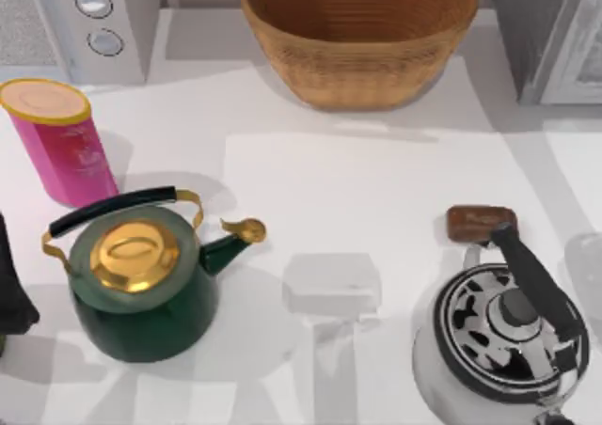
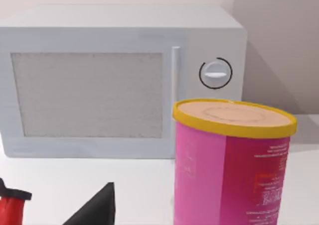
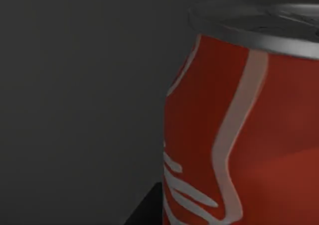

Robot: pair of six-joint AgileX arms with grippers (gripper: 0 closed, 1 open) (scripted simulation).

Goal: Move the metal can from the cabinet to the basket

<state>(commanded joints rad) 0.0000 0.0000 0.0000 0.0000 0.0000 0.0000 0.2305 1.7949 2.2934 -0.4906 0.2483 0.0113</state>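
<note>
The metal can (image 3: 239, 125), red with white script and a silver lid, stands very close in the right wrist view against a dark grey wall. A dark edge of my right gripper (image 3: 148, 211) shows beside the can's lower side; whether it grips the can is hidden. The grey speckled cabinet (image 1: 541, 25) with its pale door panel stands at the back right of the table. The tan wicker basket (image 1: 362, 63) sits at the back middle, with nothing seen in it. My left arm (image 1: 11, 289) rests at the table's left edge, its gripper (image 2: 94, 210) facing the pink canister.
A white microwave (image 1: 89, 21) stands at the back left, with a pink yellow-lidded canister (image 1: 61, 138) in front of it. A green kettle (image 1: 141, 275) sits front left and a black-and-white kettle (image 1: 503, 336) front right, a small brown block (image 1: 480, 222) behind it. A faint grey shadow or reflection shows mid-table.
</note>
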